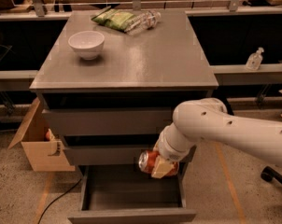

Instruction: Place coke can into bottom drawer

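Observation:
The coke can [149, 161] is red-orange with a silver end and lies on its side in my gripper [160, 167], which is shut on it. The gripper holds the can in front of the middle drawer, just above the right part of the open bottom drawer [131, 195]. The bottom drawer is pulled out, a shallow grey box with nothing visible inside it. My white arm [225, 127] reaches in from the right.
On the cabinet top [145, 59] stand a white bowl [86, 44], a green bag [114, 18] and a clear plastic bottle [143, 20]. A cardboard box [38, 143] sits on the floor at the left. A small bottle [254, 59] stands on the right shelf.

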### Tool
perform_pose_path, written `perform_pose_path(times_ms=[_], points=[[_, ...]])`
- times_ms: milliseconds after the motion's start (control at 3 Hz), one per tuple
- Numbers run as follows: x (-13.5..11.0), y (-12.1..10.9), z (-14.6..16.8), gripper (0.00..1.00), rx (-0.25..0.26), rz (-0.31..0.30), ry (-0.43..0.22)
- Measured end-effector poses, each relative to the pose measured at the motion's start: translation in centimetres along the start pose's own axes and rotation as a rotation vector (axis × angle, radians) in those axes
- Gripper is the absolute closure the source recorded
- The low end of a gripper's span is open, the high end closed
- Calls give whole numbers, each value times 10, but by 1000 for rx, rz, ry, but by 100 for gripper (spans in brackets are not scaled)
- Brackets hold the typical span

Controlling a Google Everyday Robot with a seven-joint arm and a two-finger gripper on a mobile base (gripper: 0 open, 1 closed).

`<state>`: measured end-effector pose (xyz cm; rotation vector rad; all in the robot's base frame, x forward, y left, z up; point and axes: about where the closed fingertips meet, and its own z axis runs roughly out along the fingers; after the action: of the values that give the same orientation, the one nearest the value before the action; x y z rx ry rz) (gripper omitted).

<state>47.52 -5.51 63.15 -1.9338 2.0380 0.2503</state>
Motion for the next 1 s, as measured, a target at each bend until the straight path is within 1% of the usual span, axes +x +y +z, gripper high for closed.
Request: perform_pose_path(times_ms=[333, 667, 1000], points=[[-4, -7, 4, 100, 31, 0, -20], [-3, -5, 3, 100, 26, 0, -17], [4, -5, 22, 100, 39, -1, -4]])
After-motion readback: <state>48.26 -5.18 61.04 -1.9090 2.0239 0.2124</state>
